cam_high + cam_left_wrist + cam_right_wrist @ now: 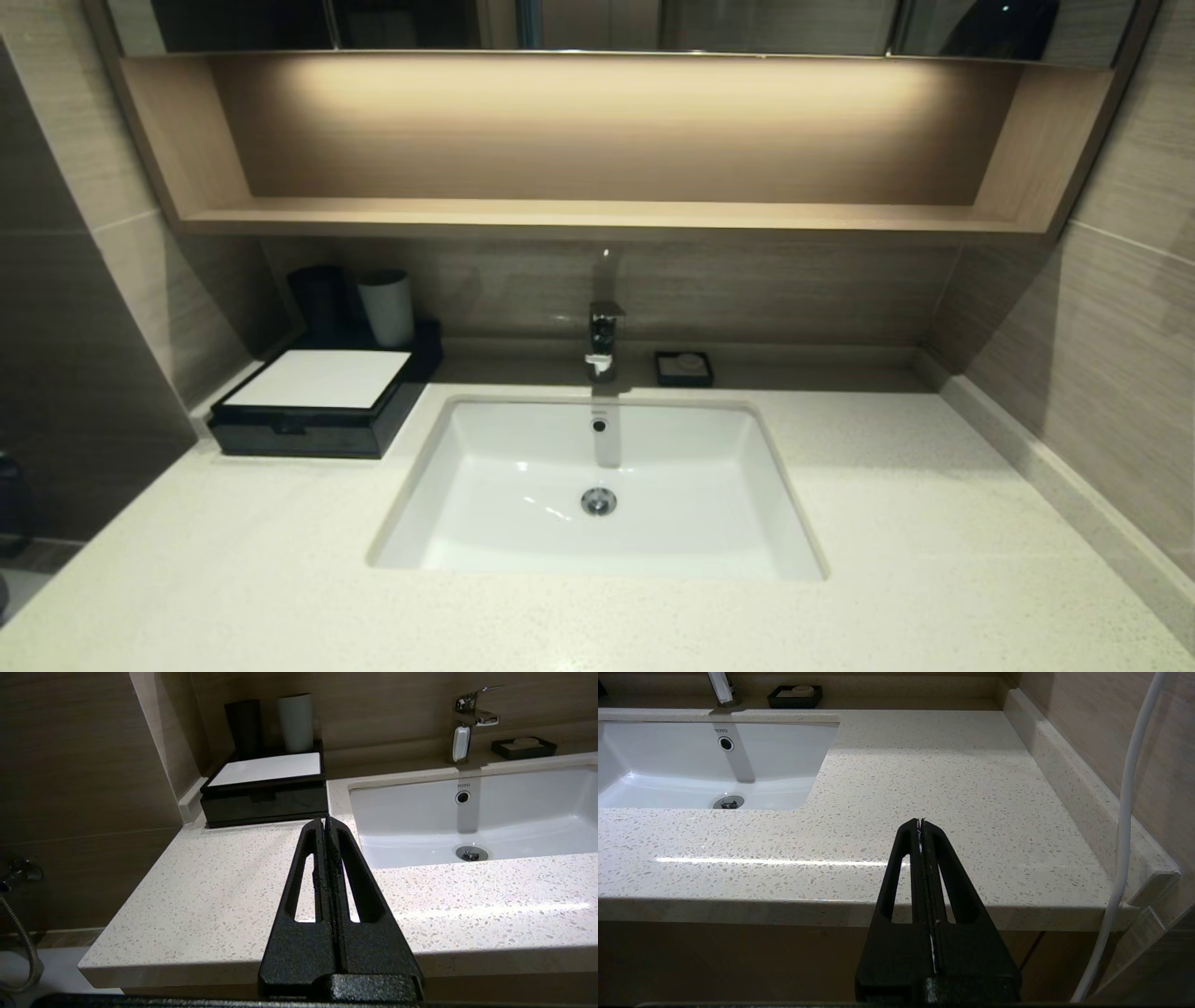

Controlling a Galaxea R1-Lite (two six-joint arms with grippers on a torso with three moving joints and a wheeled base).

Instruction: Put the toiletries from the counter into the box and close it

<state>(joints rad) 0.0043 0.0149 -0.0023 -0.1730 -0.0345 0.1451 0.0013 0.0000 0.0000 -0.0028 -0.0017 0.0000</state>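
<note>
Box point(322, 401) sits closed at left of the head view, no sachets visible on counter point(887, 485). Left gripper point(324, 823), fingers pressed together and empty, is the nearer arm; the box lies well beyond its tips. Right gripper point(920, 823) is likewise pressed shut, off at the counter's right side.

One counter point(934, 523) with one white sink point(485, 523), one tap point(604, 338) and one drain point(598, 501); one closed box point(322, 403); two cups point(386, 306), one dark, one pale; one soap dish point(683, 368); one wall shelf point(597, 217); two grippers point(324, 821), both closed
</note>
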